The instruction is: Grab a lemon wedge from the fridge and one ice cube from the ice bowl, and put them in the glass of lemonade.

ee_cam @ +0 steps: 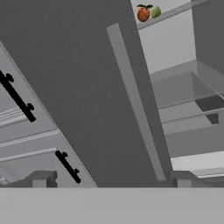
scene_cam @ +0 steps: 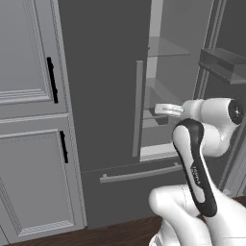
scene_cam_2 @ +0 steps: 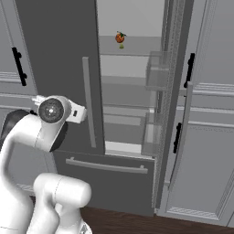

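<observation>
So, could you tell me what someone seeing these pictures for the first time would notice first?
Probably the tall dark fridge with its right door swung open, showing pale shelves inside. High on an upper shelf sits an orange-red fruit with the small yellow lemon wedge right beside it. In front, the white arm reaches toward the opening, and the hand view shows the open gripper facing the closed left door's light grey handle.

Upper grey fridge shelf carries round orange-red fruit with dark stem; tiny yellow-green lemon wedge lies just beside it. Lower shelves bare.
</observation>
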Motion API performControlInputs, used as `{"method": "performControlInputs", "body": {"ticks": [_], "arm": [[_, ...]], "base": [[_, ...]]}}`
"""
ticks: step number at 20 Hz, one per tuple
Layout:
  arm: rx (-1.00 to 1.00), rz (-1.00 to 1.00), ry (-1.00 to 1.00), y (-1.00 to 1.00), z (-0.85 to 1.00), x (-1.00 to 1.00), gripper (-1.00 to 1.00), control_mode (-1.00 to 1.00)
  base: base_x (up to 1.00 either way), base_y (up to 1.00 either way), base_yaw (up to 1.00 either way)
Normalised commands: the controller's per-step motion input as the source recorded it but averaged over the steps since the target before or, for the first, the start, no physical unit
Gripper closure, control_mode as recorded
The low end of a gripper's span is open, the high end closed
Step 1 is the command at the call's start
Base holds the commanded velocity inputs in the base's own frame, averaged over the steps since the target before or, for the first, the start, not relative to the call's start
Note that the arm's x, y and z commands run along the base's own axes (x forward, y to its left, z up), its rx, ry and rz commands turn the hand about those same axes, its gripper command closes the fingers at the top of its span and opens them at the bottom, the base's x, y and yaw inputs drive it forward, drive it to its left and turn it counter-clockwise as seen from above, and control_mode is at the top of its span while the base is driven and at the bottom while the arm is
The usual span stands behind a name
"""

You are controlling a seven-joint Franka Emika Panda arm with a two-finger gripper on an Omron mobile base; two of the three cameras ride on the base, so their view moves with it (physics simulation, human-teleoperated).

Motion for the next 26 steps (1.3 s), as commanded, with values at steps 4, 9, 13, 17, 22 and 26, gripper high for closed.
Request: {"method": "performControlInputs", "body": {"ticks": [4, 9, 13, 17, 22, 26], "arm": [[-0.17, -0.20, 0.04, 0.16, 0.00, 0.42, -1.00, -1.00], [-0.23, -0.22, 0.01, -0.06, 0.00, 0.45, -1.00, -1.00], [-0.15, -0.14, 0.07, -0.06, 0.00, 0.71, -1.00, -1.00], [-0.04, -0.12, 0.15, 0.00, 0.01, 0.87, -1.00, -1.00], [0.00, 0.01, 0.13, 0.00, 0.00, 0.69, -1.00, -1.00], [0.02, 0.14, 0.02, 0.00, -0.03, 0.47, -1.00, -1.00]], "base": [[0.00, 0.00, 0.00], [0.00, 0.00, 0.00], [0.00, 0.00, 0.00], [0.00, 0.00, 0.00], [0.00, 0.00, 0.00], [0.00, 0.00, 0.00]]}}
